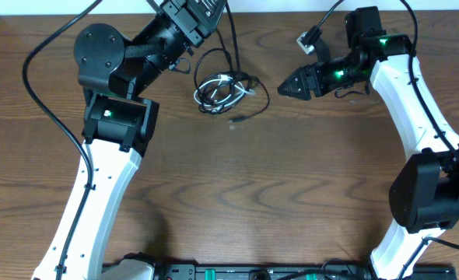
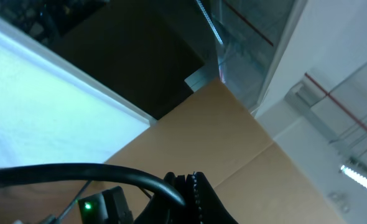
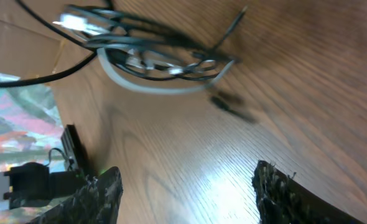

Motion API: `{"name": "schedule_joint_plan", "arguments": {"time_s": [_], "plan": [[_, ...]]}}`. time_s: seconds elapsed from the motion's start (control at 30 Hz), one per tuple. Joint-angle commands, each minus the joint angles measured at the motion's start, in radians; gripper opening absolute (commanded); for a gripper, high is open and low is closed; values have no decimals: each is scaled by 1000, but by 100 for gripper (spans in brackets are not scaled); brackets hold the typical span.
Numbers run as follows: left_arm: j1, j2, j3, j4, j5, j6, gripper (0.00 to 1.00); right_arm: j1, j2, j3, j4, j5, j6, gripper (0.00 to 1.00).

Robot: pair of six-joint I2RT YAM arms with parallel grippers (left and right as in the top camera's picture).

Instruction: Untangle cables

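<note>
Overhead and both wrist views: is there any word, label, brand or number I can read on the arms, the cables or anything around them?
No readable text in any view.
cables: no print visible; blurred in the right wrist view.
left arm and right arm: no label or number shows.
black strip at the bottom edge: any marks are too small to read.
cardboard in the left wrist view: bare, no print.

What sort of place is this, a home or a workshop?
Most likely a robotics lab: a left robot arm and right robot arm flank a wooden table with tangled cables, and a ceiling strip light shows in the left wrist view.
</note>
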Motion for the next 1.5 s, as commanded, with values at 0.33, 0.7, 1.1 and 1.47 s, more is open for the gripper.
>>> {"name": "schedule_joint_plan", "arguments": {"time_s": [0.33,0.7,1.1,1.47], "plan": [[3,-3,21,-53,-54,-61,7,125,-19,11,214,-64,356,68],[3,2,21,-112,-49,-2,8,325,11,10,232,113,494,71],[3,1,21,-110,-11,-37,8,340,84,10,439,495,447,67],[175,-26,34,53,-1,-113,7,222,229,8,311,680,582,54]]}}
